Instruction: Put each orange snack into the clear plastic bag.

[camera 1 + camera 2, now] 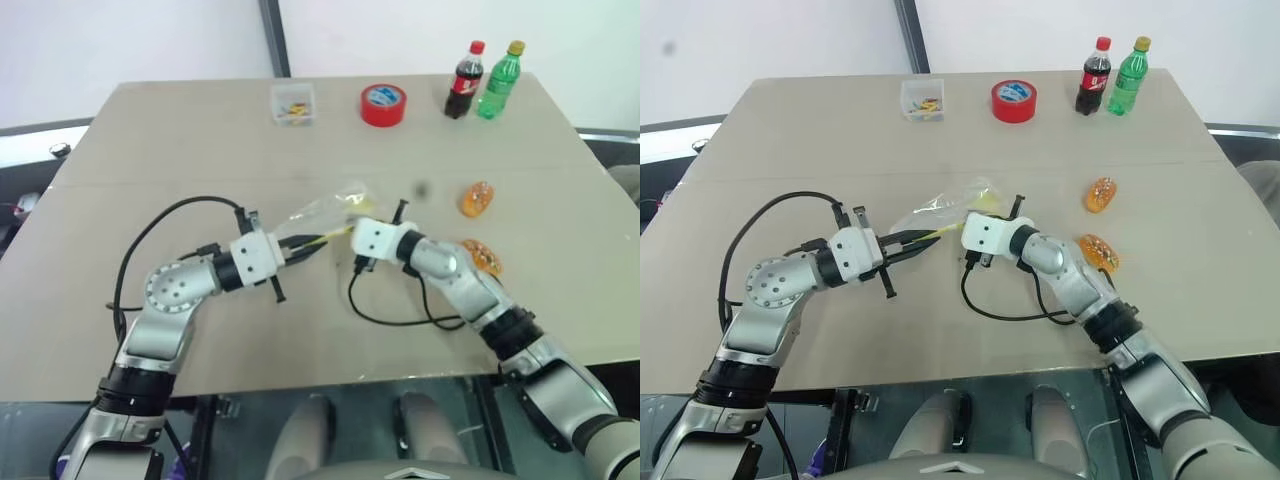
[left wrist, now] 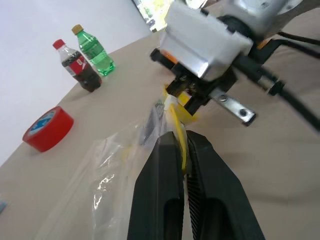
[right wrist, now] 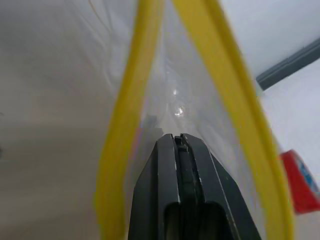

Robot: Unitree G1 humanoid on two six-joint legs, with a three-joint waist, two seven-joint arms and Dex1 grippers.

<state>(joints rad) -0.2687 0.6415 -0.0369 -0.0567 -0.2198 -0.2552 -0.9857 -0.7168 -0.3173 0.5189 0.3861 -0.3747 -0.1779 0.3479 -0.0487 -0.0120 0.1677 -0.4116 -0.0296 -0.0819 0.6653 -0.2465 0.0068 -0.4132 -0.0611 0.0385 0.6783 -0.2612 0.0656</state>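
Observation:
The clear plastic bag (image 1: pixel 325 210) lies crinkled at the table's middle, its yellow zip strip (image 2: pixel 176 125) toward me. My left gripper (image 1: pixel 318 240) is shut on that strip from the left. My right gripper (image 3: pixel 177 140) comes in from the right. Its black fingers are shut and point into the bag's mouth, between the two yellow strip halves. Two orange snacks lie on the table to the right of my right arm, one (image 1: pixel 477 199) farther away and one (image 1: pixel 483 257) close beside the forearm. Neither gripper touches them.
At the table's far edge stand a small clear box of bits (image 1: pixel 293 103), a red tape roll (image 1: pixel 383 104), a cola bottle (image 1: pixel 465 80) and a green bottle (image 1: pixel 500 80). Black cables loop from both wrists onto the table (image 1: pixel 150 140).

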